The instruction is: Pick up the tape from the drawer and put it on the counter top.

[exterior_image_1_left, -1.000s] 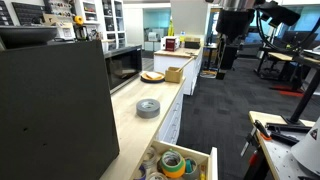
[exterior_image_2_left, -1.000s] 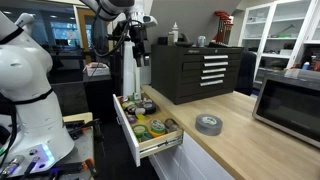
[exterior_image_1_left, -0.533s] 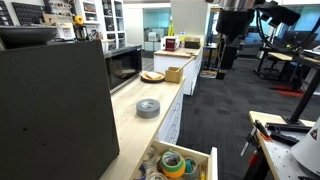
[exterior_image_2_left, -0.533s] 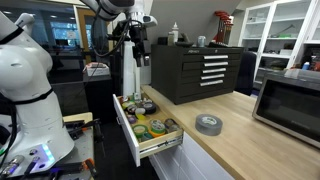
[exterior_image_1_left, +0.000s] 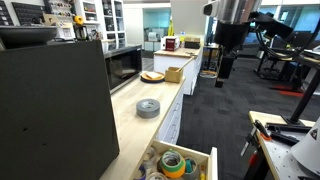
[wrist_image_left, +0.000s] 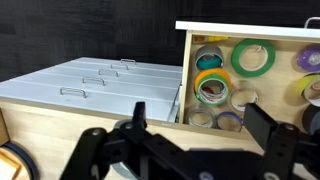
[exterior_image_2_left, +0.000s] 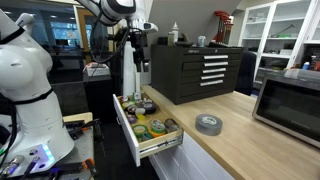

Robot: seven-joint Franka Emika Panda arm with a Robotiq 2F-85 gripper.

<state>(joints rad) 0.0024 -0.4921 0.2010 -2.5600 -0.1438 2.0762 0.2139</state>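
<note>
The drawer (exterior_image_2_left: 128, 133) stands pulled open below the wooden counter top (exterior_image_2_left: 240, 150) and holds several tape rolls, among them a green and yellow roll (wrist_image_left: 210, 85) and a green roll (wrist_image_left: 253, 57). The drawer also shows in an exterior view (exterior_image_1_left: 210, 160). A grey tape roll (exterior_image_1_left: 148, 108) lies on the counter top and shows in both exterior views (exterior_image_2_left: 208, 124). My gripper (wrist_image_left: 200, 125) hangs high above the drawer, open and empty, with its fingers (wrist_image_left: 262, 125) well apart. It shows in both exterior views (exterior_image_1_left: 221, 75) (exterior_image_2_left: 140, 62).
A black tool chest (exterior_image_2_left: 195, 70) stands on the counter behind the drawer, and a microwave (exterior_image_2_left: 290, 105) stands further along. A plate and a box (exterior_image_1_left: 173, 73) sit at the far counter end. A white robot (exterior_image_2_left: 25, 90) stands beside the drawer.
The arm has moved slightly down above the drawer. The gripper stays open and empty, and the tape rolls have not moved.
</note>
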